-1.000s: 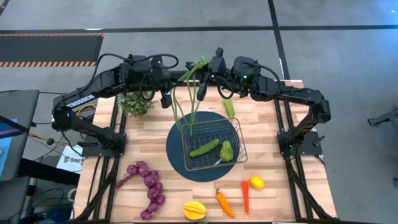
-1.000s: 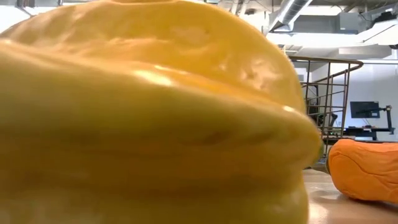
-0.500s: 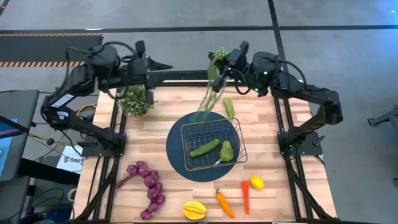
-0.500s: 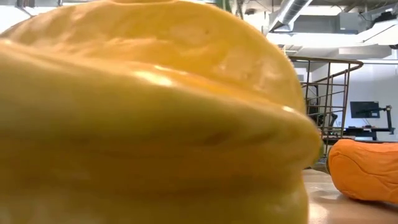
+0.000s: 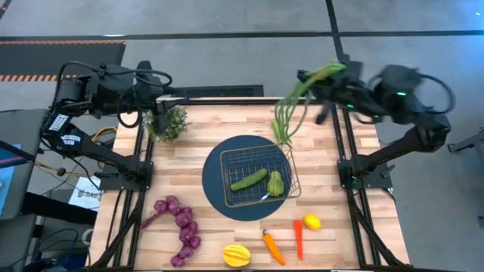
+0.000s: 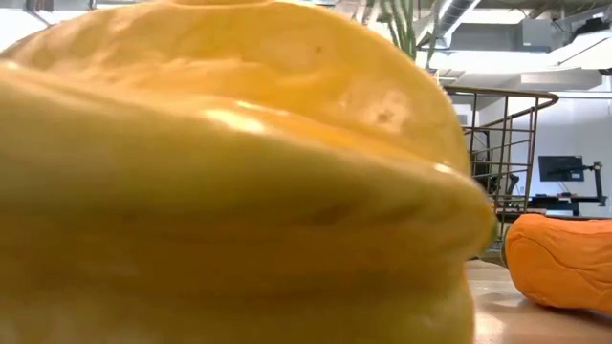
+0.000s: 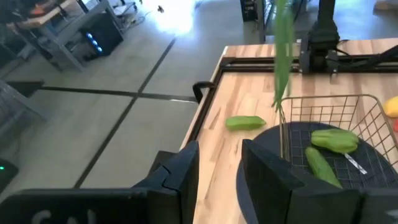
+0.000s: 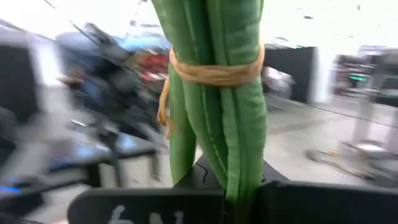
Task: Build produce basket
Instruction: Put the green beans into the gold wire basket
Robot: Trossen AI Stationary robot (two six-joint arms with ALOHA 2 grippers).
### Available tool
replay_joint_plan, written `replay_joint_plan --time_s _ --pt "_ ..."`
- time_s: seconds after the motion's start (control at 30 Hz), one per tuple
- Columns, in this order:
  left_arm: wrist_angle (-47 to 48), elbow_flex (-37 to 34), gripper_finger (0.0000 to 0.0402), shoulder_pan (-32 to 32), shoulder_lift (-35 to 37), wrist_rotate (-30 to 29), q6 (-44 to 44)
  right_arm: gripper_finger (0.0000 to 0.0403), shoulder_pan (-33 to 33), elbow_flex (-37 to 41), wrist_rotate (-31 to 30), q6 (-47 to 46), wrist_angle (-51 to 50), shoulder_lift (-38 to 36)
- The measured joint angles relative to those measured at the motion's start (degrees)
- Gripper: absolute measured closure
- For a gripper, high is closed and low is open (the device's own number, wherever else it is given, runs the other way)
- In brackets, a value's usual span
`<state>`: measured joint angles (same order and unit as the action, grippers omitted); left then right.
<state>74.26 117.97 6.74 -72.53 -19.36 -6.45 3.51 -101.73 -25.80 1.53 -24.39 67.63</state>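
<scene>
My right gripper (image 5: 333, 76) is high over the table's far right corner, shut on the green bean bundle (image 5: 291, 106), which is tied with a tan band (image 8: 214, 74). The brass-coloured wire basket (image 5: 257, 177) stands on a dark blue round mat (image 5: 215, 185) and holds a cucumber (image 5: 248, 179) and another green piece (image 5: 275, 183). A further cucumber (image 7: 244, 122) lies on the wood just behind the mat. My left gripper (image 7: 219, 180) is open over the far left corner, beside the potted plant (image 5: 166, 121), touching nothing. My right gripper pinches the bean bundle between its two fingers a little way from the tan band, on the thick part of the stalks (image 8: 242, 168). The fingers reach in from the table's right side. The bundle is lifted and its long thin ends (image 5: 283, 128) hang down slack behind the basket.
Near the front edge lie the purple onion string (image 5: 178, 227), the yellow ribbed fruit (image 5: 236, 255), two orange carrots (image 5: 272, 247) and a lemon (image 5: 311, 221). In the low view the yellow fruit (image 6: 239, 172) blocks nearly everything; a carrot (image 6: 559, 258) shows beside it.
My left gripper has drawn away from the beans, back to the far left corner. My right gripper has carried the bundle up and toward the table's right edge, and the long ends have swung out from over the basket to behind it.
</scene>
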Motion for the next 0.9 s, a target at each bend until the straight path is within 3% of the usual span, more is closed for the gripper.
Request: replay_joint_plan --time_s 0.37,0.63,0.9 --pt "0.9 0.0 0.0290 0.0 0.3 1.1 0.1 0.0394 14.6 0.0 1.5 2.0 13.6 -0.1" --pt "0.9 0.0 0.0290 0.0 0.3 1.1 0.8 0.0394 15.3 -3.3 17.3 0.2 21.7 8.6" --pt "0.9 0.0 0.0290 0.0 0.3 1.2 0.7 0.0394 14.0 -13.4 20.1 2.4 21.2 19.4"
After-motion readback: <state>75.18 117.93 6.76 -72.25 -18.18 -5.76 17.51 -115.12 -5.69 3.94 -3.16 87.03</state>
